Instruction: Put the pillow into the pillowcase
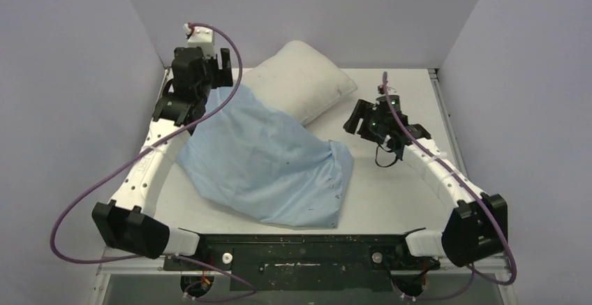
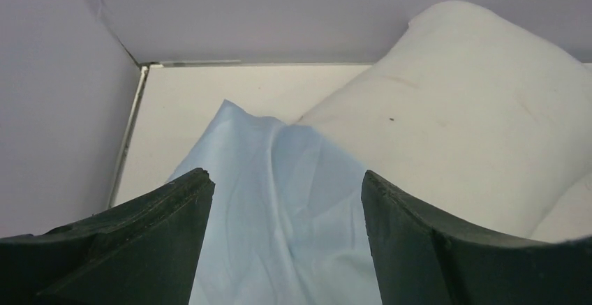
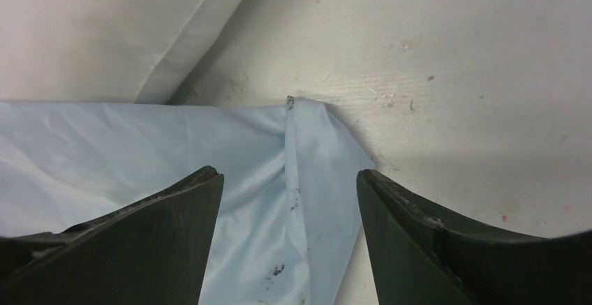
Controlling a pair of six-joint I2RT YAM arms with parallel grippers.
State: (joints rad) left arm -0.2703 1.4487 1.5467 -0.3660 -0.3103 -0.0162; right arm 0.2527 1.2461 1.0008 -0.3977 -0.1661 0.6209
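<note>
Seen from the wrist, the right hand (image 3: 286,179) shows two dark fingers spread wide apart. Between them lies a corner of the wrinkled light-blue pillowcase (image 3: 139,151), flecked with dark specks, on the scuffed white table (image 3: 454,75). The off-white pillow (image 3: 91,33) fills the upper left.

The left arm (image 1: 150,160) reaches far out toward the back left, the left claw (image 2: 286,178) raised with both fingers spread wide apart, while the right arm (image 1: 441,174) bends inward, the right claw (image 3: 290,176) tipped downward, its fingers equally parted and clasping nothing.
</note>
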